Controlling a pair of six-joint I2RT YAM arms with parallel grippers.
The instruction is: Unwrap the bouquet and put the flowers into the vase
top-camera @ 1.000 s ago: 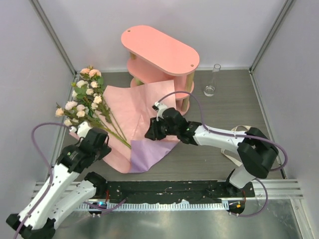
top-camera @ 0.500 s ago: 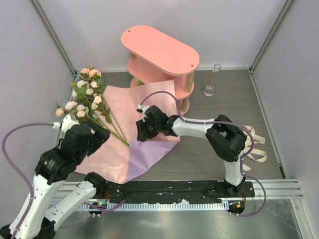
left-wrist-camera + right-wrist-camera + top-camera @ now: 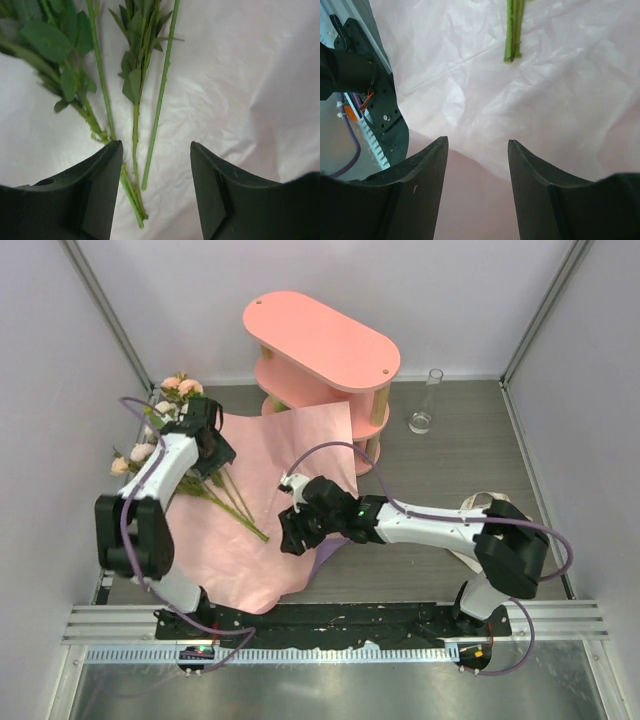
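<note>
Two arms, white shells over black joints, bolted to one black mounting plate (image 3: pixel 330 622).

Left arm (image 3: pixel 160 475) and right arm (image 3: pixel 435 525): white link covers between bulky matte-black joint housings. A purple cable (image 3: pixel 330 446) loops loose along each arm, from above the plate out to the wrist. Tiny green light (image 3: pixel 358 510) on the right arm's housing farthest from the plate. Red and orange wires (image 3: pixel 487 648) at the plate's right end. Left gripper (image 3: pixel 155 145) fingers (image 3: pixel 95 195) and right gripper (image 3: pixel 477 141) fingers (image 3: pixel 415 195): dark, smooth, matte, with curved inner edges.
</note>
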